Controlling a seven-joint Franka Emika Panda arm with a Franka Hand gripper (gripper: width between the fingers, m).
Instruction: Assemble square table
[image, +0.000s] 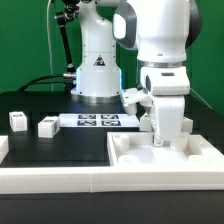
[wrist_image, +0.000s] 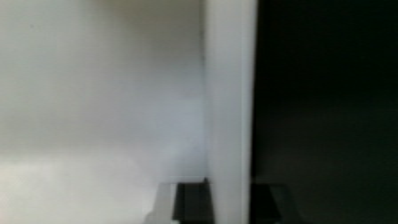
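The square table's white slab (image: 135, 153) lies low at the exterior view's right, inside the corner of the rails. My gripper (image: 160, 138) points straight down onto its far part. In the wrist view the slab's face (wrist_image: 98, 100) fills one side, and its thin bright edge (wrist_image: 228, 90) runs down between my two dark fingertips (wrist_image: 192, 206). The gripper (wrist_image: 230, 205) is shut on that edge, with black table on the other side. Two short white tagged legs (image: 18, 121) (image: 47, 126) stand apart at the exterior view's left. Another white tagged piece (image: 133, 98) sits beside the arm.
The marker board (image: 98, 121) lies flat between the loose legs and the arm's base (image: 97, 75). Long white border rails (image: 60, 176) run along the front and up the exterior view's right side (image: 208, 152). Bare black table (image: 60, 148) lies in between.
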